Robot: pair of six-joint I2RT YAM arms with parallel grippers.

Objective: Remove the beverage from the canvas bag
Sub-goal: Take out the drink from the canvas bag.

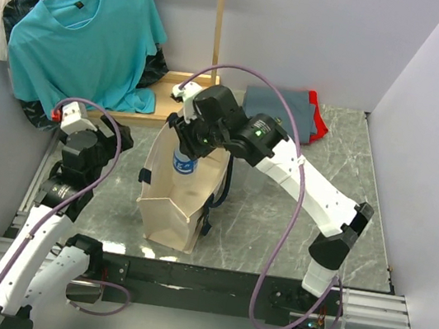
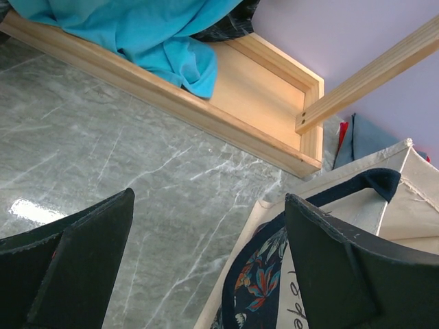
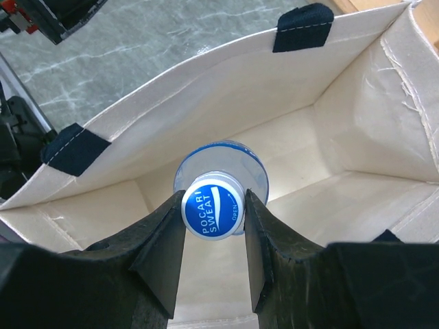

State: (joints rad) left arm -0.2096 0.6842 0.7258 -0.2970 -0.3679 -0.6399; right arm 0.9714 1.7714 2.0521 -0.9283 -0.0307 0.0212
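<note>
- Right gripper (image 3: 212, 214): pinching the blue cap of the beverage (image 3: 219, 164), jaws pressed on both sides.
- Reaching in from the right, elbow bent, wrist tipped down over the open mouth of the canvas bag (image 1: 169, 207).
- Beverage upright inside the bag, top near the mouth.
- Left gripper (image 2: 209, 226): spread wide, holding nothing, near the bag's left wall, above the marble table (image 2: 103, 151).
- Only from right wrist: "POCARI SWEAT" on the cap, bare inner walls.
- Only from left wrist: floral print (image 2: 257, 281) on the bag.
</note>
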